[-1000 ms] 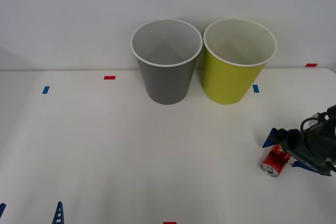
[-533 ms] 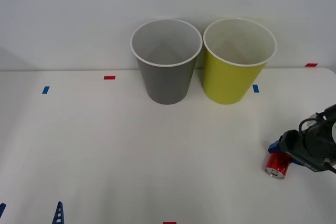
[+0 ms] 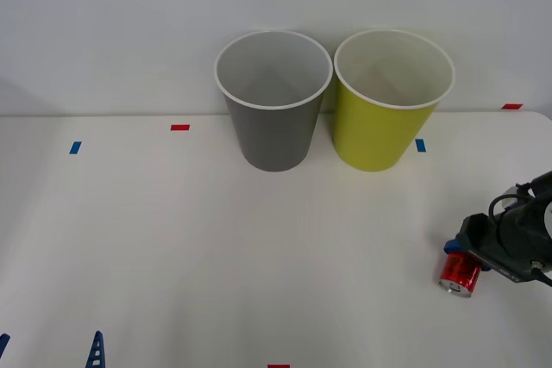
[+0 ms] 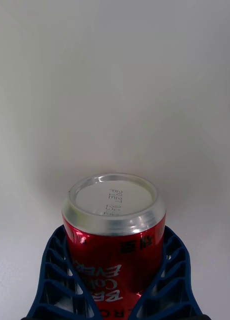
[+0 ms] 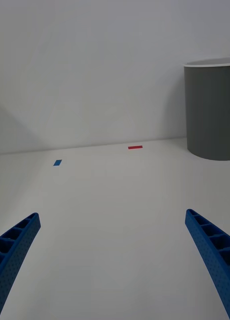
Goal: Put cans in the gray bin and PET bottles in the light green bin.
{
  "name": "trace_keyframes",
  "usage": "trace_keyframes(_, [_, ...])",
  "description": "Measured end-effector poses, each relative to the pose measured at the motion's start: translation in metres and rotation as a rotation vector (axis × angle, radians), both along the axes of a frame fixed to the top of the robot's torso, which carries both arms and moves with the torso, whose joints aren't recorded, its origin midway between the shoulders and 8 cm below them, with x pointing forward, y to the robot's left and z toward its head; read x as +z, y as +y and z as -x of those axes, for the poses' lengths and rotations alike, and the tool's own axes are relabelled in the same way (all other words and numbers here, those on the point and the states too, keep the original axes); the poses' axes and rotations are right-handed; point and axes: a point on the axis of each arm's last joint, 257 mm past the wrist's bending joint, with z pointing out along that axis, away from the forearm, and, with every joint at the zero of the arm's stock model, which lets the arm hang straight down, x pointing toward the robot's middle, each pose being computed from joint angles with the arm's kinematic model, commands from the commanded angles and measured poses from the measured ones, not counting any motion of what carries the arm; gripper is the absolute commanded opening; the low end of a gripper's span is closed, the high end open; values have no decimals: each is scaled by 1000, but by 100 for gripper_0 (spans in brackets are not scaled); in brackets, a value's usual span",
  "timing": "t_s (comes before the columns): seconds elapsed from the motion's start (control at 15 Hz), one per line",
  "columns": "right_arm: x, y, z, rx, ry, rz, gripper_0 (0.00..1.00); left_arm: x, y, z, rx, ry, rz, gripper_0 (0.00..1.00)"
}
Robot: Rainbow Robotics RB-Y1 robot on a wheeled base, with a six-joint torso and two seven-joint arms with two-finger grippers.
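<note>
Right claw [image 3: 466, 258] has closed from spread a second ago and now pinches the red can [image 3: 460, 274], lying on its side at the table's [image 3: 259, 247] right front edge: grasp looks set, lift to the gray bin [image 3: 273, 99] is next. Left claw [image 5: 115, 260] sits spread, parked front-left. White table, plain wall behind; light green bin [image 3: 392, 98] just beside the gray one.
</note>
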Motion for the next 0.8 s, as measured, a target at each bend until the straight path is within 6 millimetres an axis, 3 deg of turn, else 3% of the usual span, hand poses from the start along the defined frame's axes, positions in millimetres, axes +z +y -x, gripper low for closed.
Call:
trace_keyframes(0.27, [9, 4, 5, 33, -36, 13, 0, 0, 0, 0, 0, 0, 0, 100])
trace_keyframes(0.8, [65, 3, 15, 330, -259, 136, 0, 0, 0, 0, 0, 0, 0, 100])
